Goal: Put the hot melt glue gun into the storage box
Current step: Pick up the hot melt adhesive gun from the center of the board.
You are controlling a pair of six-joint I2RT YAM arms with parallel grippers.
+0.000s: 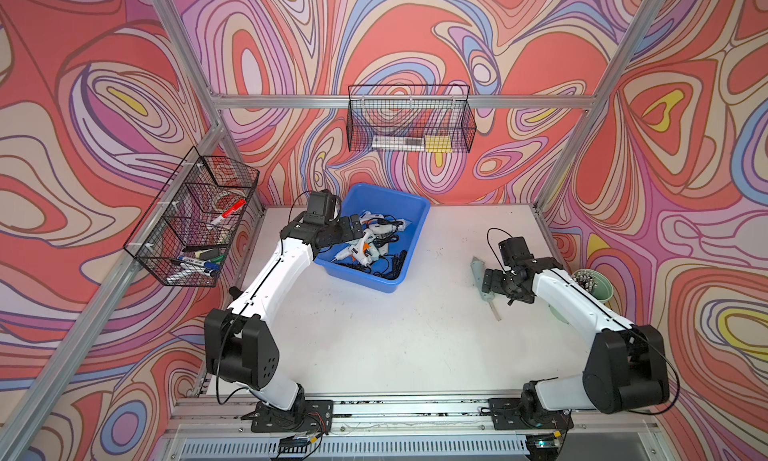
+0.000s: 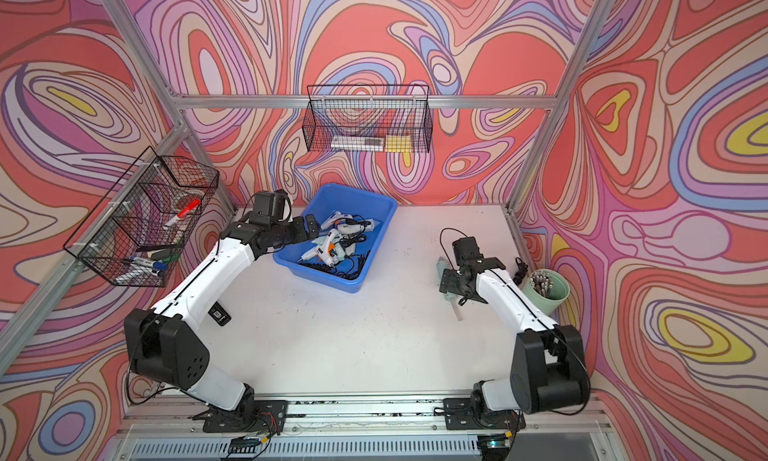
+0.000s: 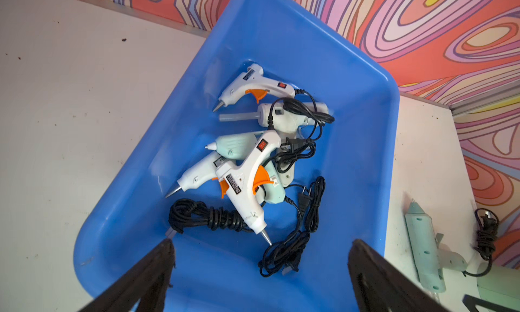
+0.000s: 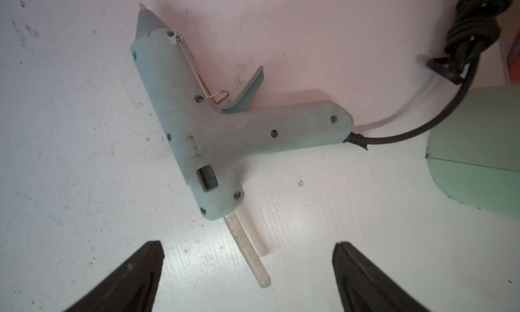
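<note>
Glue gun [image 4: 213, 127] in mint green lies flat on the white surface [image 1: 374, 334] at about three o'clock as I look down from a top view. A clear glue stick [image 4: 247, 251] pokes from its back end, and its black cord [image 4: 472, 29] is bundled beside the mint-green cup [image 2: 559, 297] at the surface's edge. My right tool [image 4: 247, 243] hovers just above the gun with its fingers spread wide, gripping nothing. The storage box [image 1: 415, 238] sits well apart at about eleven o'clock, near the back wall. It holds a heap of white and pale green guns [image 3: 247, 178] among tangled black cords. My left tool [image 3: 260, 241] hangs over the box's nine o'clock side, fingers wide apart and empty. Further out, one wire basket [image 1: 191, 230] with markers [image 1: 195, 268] hangs on the side frame at nine o'clock. Another basket [image 1: 411, 122] is on the back rail at twelve.
</note>
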